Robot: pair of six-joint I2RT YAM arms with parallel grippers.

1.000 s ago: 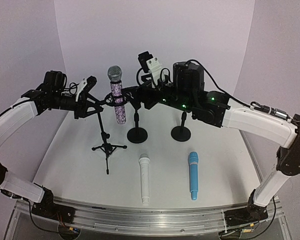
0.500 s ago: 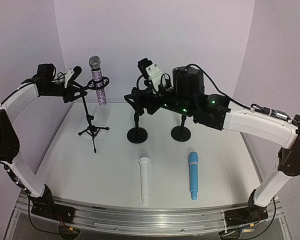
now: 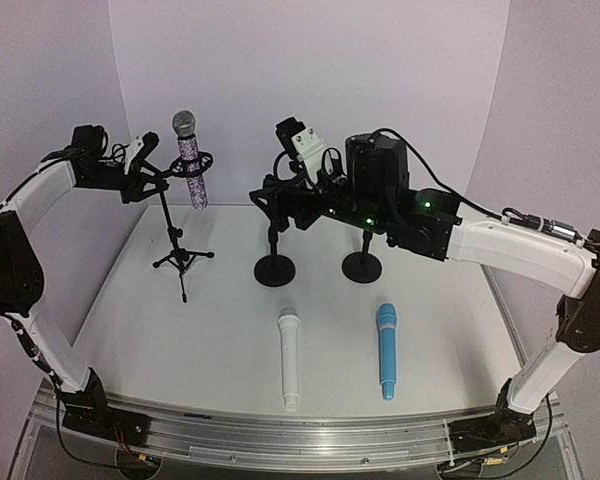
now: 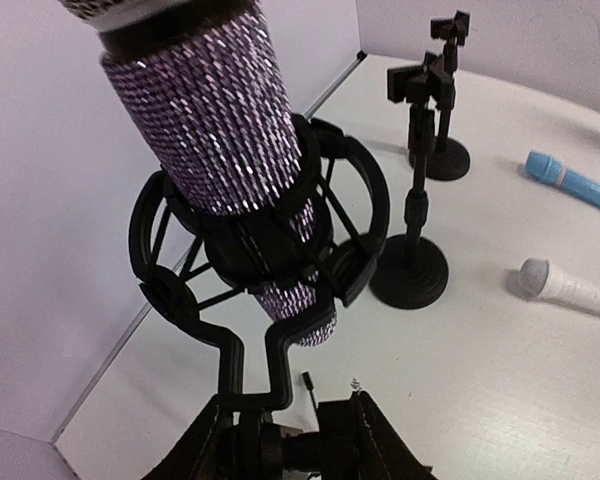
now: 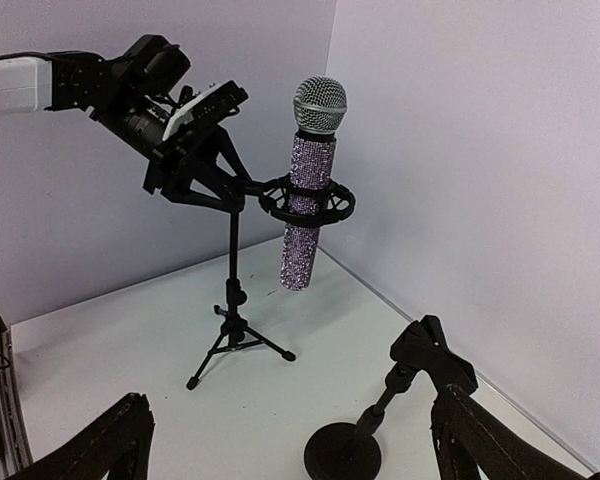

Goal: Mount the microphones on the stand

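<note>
glittery purple microphone, its sparkle set in fine pale rows, topped by a silver mesh head, with a plain black tripod stand and pale lilac walls. the table is white; so is the all-white microphone, beside a light blue microphone. 2 round-base stands, one and the other, are black. left arm and right arm show white shells, black joints; small green lights glow on the right arm.
</note>
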